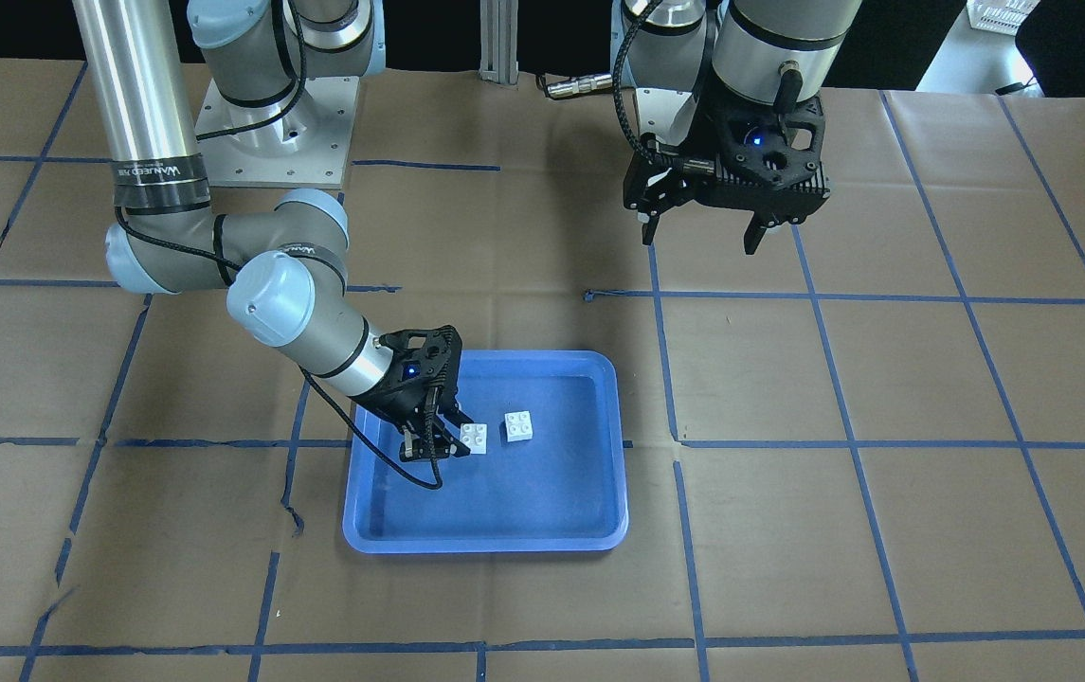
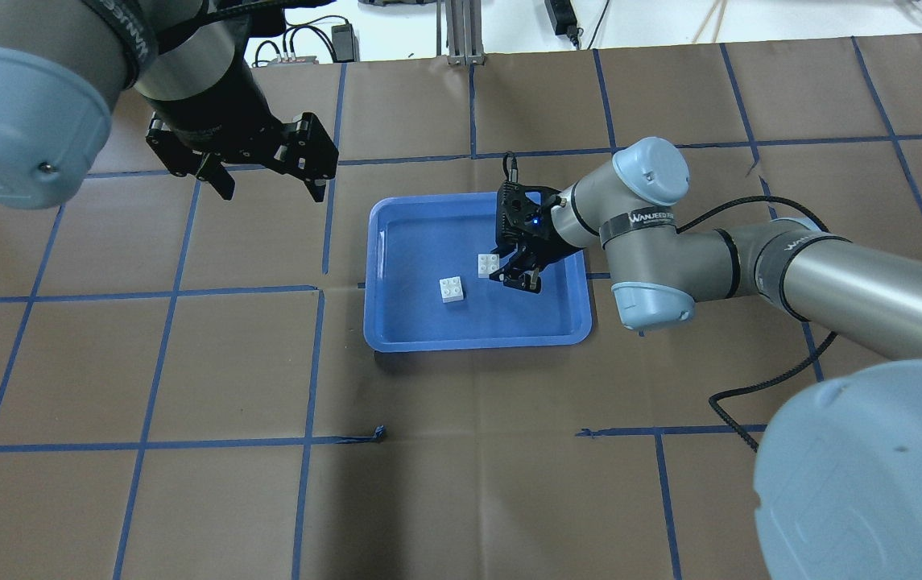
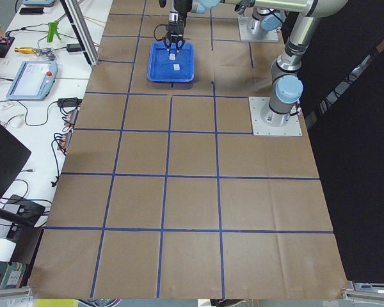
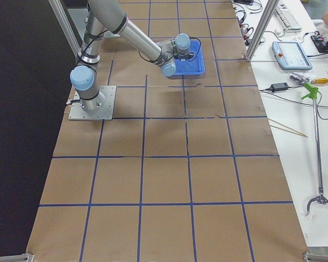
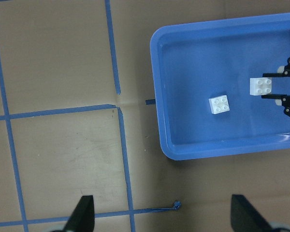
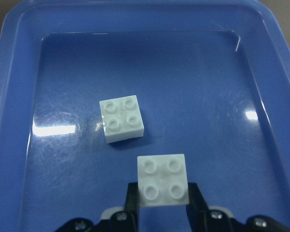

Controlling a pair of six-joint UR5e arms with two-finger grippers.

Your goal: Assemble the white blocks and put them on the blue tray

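The blue tray lies at mid-table. My right gripper reaches into it and is shut on one white block, studs up, low over the tray floor. The right wrist view shows this block pinched between the two fingers. The second white block lies loose on the tray floor, studs up, a short way from the held one; it also shows in the right wrist view and the overhead view. My left gripper hangs open and empty above the table, away from the tray.
The table is brown paper marked with a blue tape grid. The arms' base plates stand at the robot's side. A cable loops from the right arm. Monitors and tools lie on side benches.
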